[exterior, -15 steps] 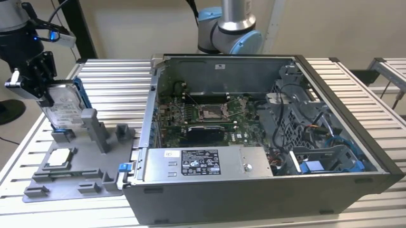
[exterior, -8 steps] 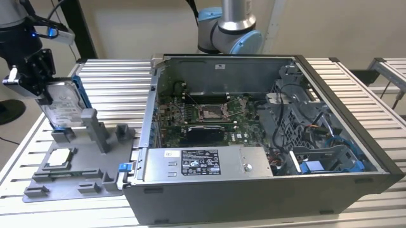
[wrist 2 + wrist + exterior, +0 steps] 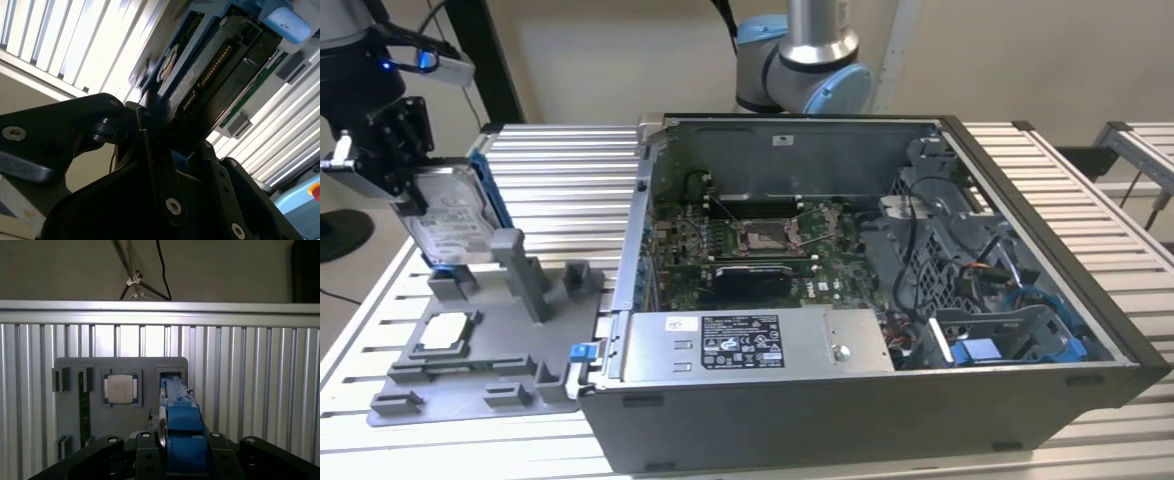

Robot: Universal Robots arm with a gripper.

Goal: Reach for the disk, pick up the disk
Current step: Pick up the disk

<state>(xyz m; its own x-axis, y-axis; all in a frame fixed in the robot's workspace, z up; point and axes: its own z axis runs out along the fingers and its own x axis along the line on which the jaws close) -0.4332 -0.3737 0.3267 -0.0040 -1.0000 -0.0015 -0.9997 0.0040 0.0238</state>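
The fingers [image 3: 147, 452] are clamped onto the disk [image 3: 454, 225], so the gripper [image 3: 414, 190] has it standing on edge. It's right over the grey stand [image 3: 494, 372] on the worktop [image 3: 560, 180], at the exterior view's left, beside the open PC case [image 3: 854, 420].

Arm's claw [image 3: 411, 190] sits upper left in the exterior view, pointing down, jaws clamped on the top edge of the upright disk [image 3: 451, 222]. Dark wrist [image 3: 360, 60] sits above it. Arm joint [image 3: 803, 62], grey with blue caps, is at top centre. In the first wrist view black fingers [image 3: 144, 450] flank the disk.
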